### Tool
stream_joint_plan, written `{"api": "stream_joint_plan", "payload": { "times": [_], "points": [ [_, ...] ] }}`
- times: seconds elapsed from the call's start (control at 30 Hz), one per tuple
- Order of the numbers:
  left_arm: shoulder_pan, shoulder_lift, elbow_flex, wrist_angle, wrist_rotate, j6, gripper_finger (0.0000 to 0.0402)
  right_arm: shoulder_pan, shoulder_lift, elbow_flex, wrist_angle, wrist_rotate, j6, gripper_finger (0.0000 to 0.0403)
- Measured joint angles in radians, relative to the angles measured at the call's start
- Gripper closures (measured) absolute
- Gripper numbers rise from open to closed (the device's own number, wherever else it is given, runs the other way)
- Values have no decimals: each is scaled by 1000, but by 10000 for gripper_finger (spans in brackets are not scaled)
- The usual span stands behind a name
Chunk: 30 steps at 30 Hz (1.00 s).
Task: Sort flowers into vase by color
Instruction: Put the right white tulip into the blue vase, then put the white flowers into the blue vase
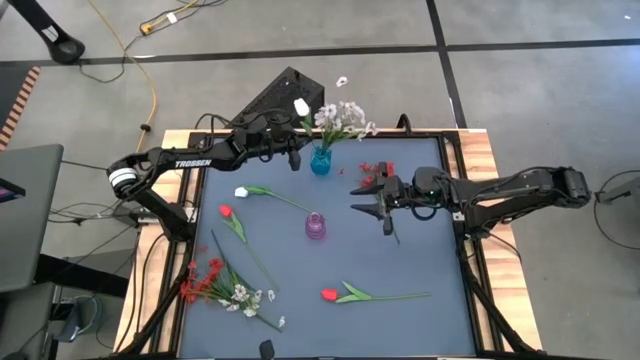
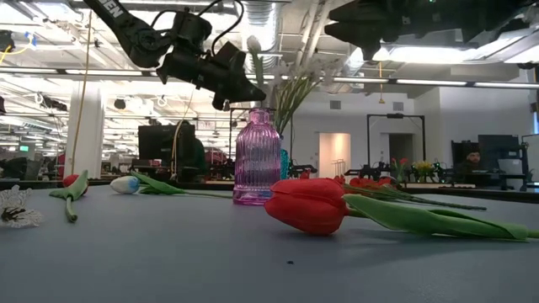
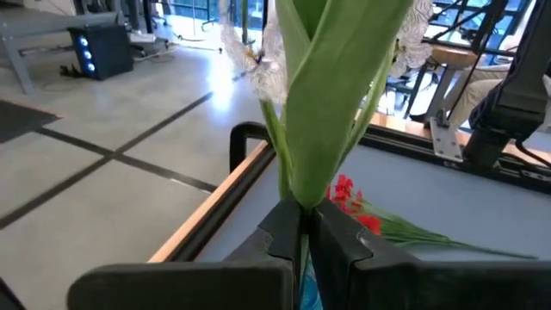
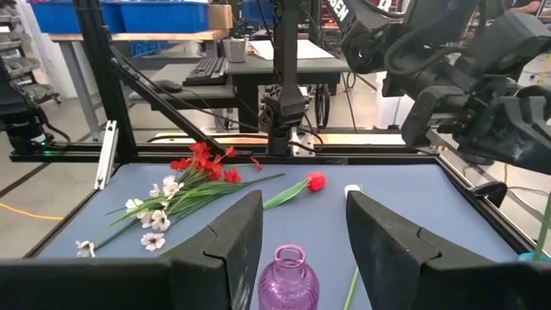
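Note:
My left gripper (image 1: 297,152) is shut on a white tulip (image 1: 301,105) beside the blue vase (image 1: 320,161), which holds a white blossom spray (image 1: 343,119). The tulip's bloom (image 2: 253,44) stands above the fingers. The purple vase (image 1: 315,226) stands mid-table. My right gripper (image 1: 363,197) hovers open to the right of it, fingers level and pointing at it (image 4: 288,277). Lying flat on the mat are a white tulip (image 1: 241,192), a red tulip (image 1: 226,212), another red tulip (image 1: 330,295), a red spray (image 1: 203,282) and a white spray (image 1: 248,297). My left gripper pinches the white tulip's stem and wrapped green leaf (image 3: 303,191) between its two fingers, below the bloom. The fingers come nearly level from the table's left and lie across the stem. The tulip stands roughly upright, lifted clear of the mat, its lower stem running down toward the blue vase's mouth, where the fingers hide it.
A small red spray (image 1: 376,170) lies on the mat just beyond my right gripper. A raised black rim (image 3: 215,207) borders the blue-grey mat. Open mat lies between the purple vase and the near red tulip.

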Motion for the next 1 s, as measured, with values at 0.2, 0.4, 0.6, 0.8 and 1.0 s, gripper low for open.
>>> {"api": "stream_joint_plan", "payload": {
  "times": [0.2, 0.4, 0.6, 0.8, 1.0],
  "points": [
    [-1, 0, 0, -17, 1, 17, 363, 0, 0, 0, 0, 1, 1, 210],
    [0, 0, 0, -71, 1, 40, 316, 0, 0, 0, 0, 2, 15, 210],
    [3, -1, 43, -213, 2, 65, 263, 0, 0, 0, 0, 2, 27, 210],
    [2, -2, 190, -547, 7, 169, 230, 0, 0, 0, 0, 3, 27, 210],
    [0, -2, 318, -844, 1, 228, 225, 0, 0, 0, 0, 3, 27, 210]
  ]
}}
